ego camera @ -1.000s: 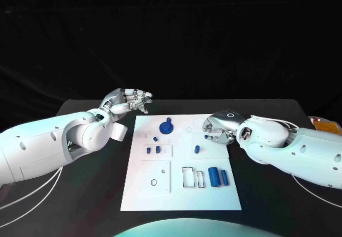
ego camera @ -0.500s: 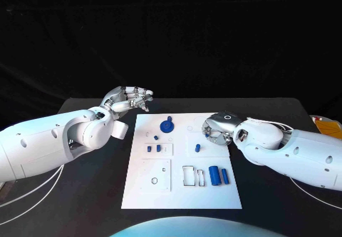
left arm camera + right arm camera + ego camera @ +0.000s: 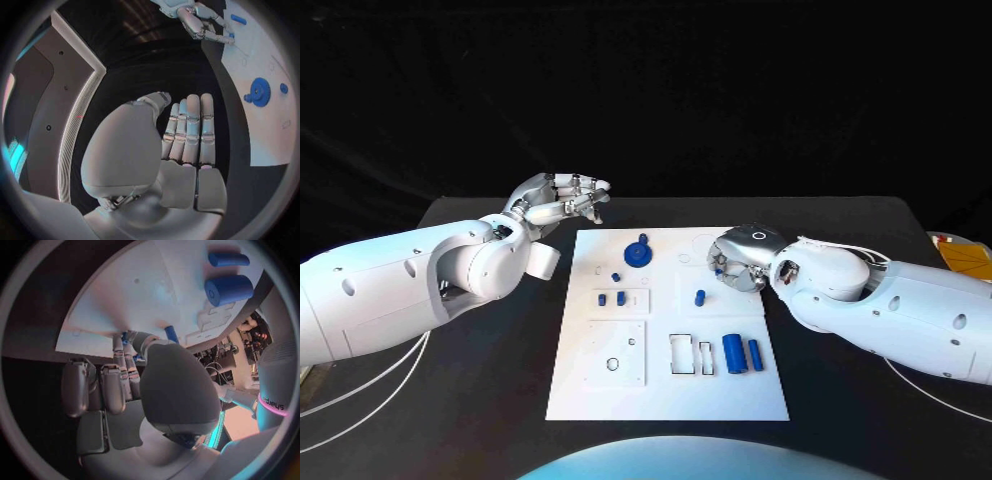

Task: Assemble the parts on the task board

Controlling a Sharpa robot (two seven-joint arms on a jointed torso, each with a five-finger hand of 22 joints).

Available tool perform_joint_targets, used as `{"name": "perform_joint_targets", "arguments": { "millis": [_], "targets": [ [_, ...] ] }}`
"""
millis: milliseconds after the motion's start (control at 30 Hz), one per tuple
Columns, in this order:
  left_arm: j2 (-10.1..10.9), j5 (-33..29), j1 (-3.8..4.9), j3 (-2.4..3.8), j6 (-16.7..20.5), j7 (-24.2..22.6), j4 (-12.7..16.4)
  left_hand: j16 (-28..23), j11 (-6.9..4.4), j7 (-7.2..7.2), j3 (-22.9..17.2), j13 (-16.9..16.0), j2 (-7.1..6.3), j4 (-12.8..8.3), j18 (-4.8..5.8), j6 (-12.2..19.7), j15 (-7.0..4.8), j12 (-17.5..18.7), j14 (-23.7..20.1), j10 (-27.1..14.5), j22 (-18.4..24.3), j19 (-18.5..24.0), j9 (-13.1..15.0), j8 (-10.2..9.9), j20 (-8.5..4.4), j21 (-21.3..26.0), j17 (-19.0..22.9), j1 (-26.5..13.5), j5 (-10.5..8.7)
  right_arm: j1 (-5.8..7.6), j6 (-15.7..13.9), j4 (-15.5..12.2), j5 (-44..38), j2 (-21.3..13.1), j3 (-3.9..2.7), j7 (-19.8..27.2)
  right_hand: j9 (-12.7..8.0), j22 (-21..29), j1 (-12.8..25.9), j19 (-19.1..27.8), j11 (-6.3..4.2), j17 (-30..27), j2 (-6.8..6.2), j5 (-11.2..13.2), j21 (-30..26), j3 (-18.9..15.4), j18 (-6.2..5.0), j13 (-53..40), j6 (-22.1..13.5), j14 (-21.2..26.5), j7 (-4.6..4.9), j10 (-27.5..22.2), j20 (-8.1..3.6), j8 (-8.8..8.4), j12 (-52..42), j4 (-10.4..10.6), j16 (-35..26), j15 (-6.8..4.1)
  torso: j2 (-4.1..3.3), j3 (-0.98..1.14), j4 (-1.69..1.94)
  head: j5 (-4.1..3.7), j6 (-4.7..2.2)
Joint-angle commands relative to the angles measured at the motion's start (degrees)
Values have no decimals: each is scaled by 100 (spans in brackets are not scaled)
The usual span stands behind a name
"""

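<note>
- Nearest on the flat white task board (image 3: 668, 390): two blue plastic cylinders (image 3: 741, 356) lying side by side, next to a narrow rectangular slot (image 3: 681, 355). A square inset plate (image 3: 616, 353) lies left of the slot.
- Mid board: two short blue pegs (image 3: 610, 299) in a small inset; one small blue peg (image 3: 700, 297) standing alone right of them.
- Right hand (image 3: 738, 260) hangs over the board's right edge, fingers curled downward. Something blue shows at the fingertips (image 3: 128, 337) in the right wrist view; whether it is gripped, I cannot tell.
- Blue toothed gear (image 3: 636, 256) lies flat near the board's far end.
- Farthest: left hand (image 3: 565, 200) raised over the black worktop (image 3: 488, 345) beyond the board's far left corner, fingers straight and close together, holding nothing.
- Risk, as I judge it: a curled right finger could knock the lone peg just beside it, or a loosely pinched part could drop and roll off the board.
- Against a second ago: right hand sits slightly lower, closer to the lone peg; left hand is about where it was; parts unmoved.
</note>
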State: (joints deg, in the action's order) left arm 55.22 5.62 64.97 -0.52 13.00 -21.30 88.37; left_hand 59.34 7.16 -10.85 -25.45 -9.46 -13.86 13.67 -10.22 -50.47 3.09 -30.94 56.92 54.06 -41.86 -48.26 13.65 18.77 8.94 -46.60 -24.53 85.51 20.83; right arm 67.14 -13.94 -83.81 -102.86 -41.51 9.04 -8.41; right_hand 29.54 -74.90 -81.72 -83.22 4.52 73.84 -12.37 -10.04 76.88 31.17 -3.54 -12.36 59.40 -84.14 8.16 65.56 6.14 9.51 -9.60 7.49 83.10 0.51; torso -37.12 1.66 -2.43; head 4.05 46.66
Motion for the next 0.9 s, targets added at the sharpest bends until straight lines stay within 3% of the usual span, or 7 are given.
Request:
{"name": "perform_joint_targets", "arguments": {
  "millis": [33, 200, 333, 900],
  "targets": [
    [-5, -45, 8, 6, -90, 11, 9, -24, -5, -9, 29, -6, 26, 2, -25, 36, 15, -19, -38, -48, 5, -45, -8, -6, 9, 22, 6, 22, 0, -77, 170, 28, -138, 16, 40, -114, 5, -904, -23, -90, -3, -2, 68, 24, 112, 54, 81, 34, 79, -250, -3, 76, -6, 40, 35, -55, 30, -41, 2, -4, 1, -10, 20],
    [-5, -46, 8, 6, -100, 37, 2, -30, 3, -19, 28, -11, 35, -18, -24, 56, 21, -34, -42, -75, 11, -54, -11, -12, 10, 33, 12, 45, 4, -98, -27, -19, -224, -11, 41, -201, 45, -1061, -120, -222, -52, -20, 257, 216, 389, 303, 140, 62, 222, -250, -25, 289, -49, 114, 57, -354, 26, -88, 7, -4, 1, -14, 27],
    [-3, -46, 8, 6, -97, 62, -10, -31, 5, -21, 28, -12, 37, -23, -24, 59, 21, -37, -42, -79, 12, -55, -12, -13, 10, 34, 13, 51, 4, -105, -226, -109, -255, -79, 40, -253, 58, -1115, -80, -259, -54, -56, 316, 233, 475, 496, 158, 83, 228, -246, -20, 367, -63, 116, 108, -532, 11, -93, 10, -5, 0, -3, 24],
    [-3, -46, 8, 6, -120, 98, -48, -39, 24, -43, 37, -12, 37, -31, -20, 95, 35, -44, -50, -130, 17, -61, -19, -26, 13, 46, 21, 50, 6, 7, -657, -403, -207, -238, -4, -286, 67, -1146, 52, -274, -45, -74, 306, 250, 516, 636, 166, 108, 231, -245, -10, 394, -60, 112, 178, -654, 4, -86, 16, -8, -5, -18, -15]
  ]
}}
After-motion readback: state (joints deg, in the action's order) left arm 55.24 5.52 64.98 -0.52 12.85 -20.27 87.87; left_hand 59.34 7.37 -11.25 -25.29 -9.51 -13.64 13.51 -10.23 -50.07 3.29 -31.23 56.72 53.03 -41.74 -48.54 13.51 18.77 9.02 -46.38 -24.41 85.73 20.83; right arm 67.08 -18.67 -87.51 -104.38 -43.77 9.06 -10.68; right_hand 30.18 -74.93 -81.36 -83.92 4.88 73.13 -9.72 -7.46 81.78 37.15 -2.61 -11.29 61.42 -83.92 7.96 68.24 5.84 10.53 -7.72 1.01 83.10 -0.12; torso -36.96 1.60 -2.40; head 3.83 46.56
